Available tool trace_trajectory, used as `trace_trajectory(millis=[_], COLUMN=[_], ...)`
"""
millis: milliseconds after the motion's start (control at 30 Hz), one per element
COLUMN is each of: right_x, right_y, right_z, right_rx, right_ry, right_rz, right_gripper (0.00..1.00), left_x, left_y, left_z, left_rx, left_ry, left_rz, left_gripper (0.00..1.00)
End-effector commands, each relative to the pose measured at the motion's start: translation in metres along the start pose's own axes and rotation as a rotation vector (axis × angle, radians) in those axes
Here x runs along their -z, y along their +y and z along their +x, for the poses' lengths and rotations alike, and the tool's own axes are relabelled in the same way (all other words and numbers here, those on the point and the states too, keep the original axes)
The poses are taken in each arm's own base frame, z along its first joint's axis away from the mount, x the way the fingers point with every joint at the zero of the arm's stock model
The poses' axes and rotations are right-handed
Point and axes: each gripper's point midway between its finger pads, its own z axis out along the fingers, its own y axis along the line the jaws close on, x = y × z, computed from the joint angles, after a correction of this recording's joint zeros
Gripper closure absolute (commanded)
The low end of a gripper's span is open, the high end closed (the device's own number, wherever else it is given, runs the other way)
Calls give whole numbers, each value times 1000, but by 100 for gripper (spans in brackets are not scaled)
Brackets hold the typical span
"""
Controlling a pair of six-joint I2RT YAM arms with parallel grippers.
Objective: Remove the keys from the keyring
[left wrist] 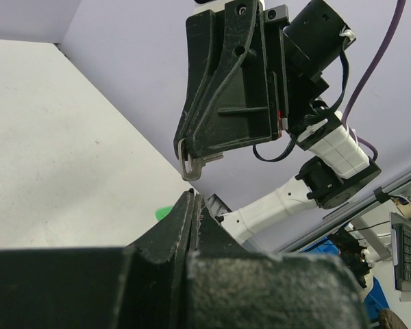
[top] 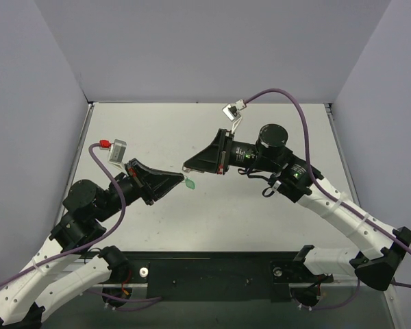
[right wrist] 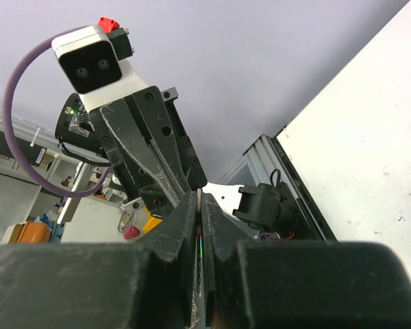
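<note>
My right gripper (top: 186, 166) hangs above the middle of the table, shut on the small silver-grey key (left wrist: 187, 163), whose end pokes out below the fingertips. In the right wrist view the key shows as a thin metal edge (right wrist: 199, 233) pinched between the closed jaws. My left gripper (top: 183, 179) points at it from the left, just below and a short gap away, its jaws pressed together. The green tag of the keyring (top: 190, 183) sticks out at the left gripper's tip and shows as a green blur (left wrist: 163, 213) beside the left finger. The ring itself is hidden. Key and tag are apart.
The pale table (top: 212, 219) is walled by lilac panels on three sides. A black base bar (top: 212, 271) runs along the near edge between the arm mounts. Purple cables (top: 298, 110) loop over both arms.
</note>
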Motion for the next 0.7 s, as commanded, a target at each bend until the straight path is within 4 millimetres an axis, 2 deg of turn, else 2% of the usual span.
trace_trajectory(millis=[0,133,300,400,500,533,600,667], right_x=[3,4,9,16,30,34,49,59], right_y=[21,14,-9,-36,-73,-77,-104,-119], right_z=[-17,-18,-18,-25,-26,-29,-22,-18], right_rx=[55,56,43,20,-39,-53,-76,-61], right_ry=[-46,-54,-66,-106,-128,-149,-141,-134], right_rz=[-46,-13,89,213,337,355,477,564], right_gripper=[100,100,100,100,100,100,100,100], left_x=[2,2,2,1,1,1,1,1], left_y=[-14,-12,-4,3,11,12,17,23], left_z=[-15,-14,-8,-5,-1,-1,2,5], left_rx=[-31,-30,-24,-25,-28,-26,-32,-32], left_ry=[-37,-38,-32,-27,-21,-24,-17,-13], left_rz=[29,23,4,-18,-45,-50,-69,-89], left_gripper=[100,100,100,100,100,100,100,100])
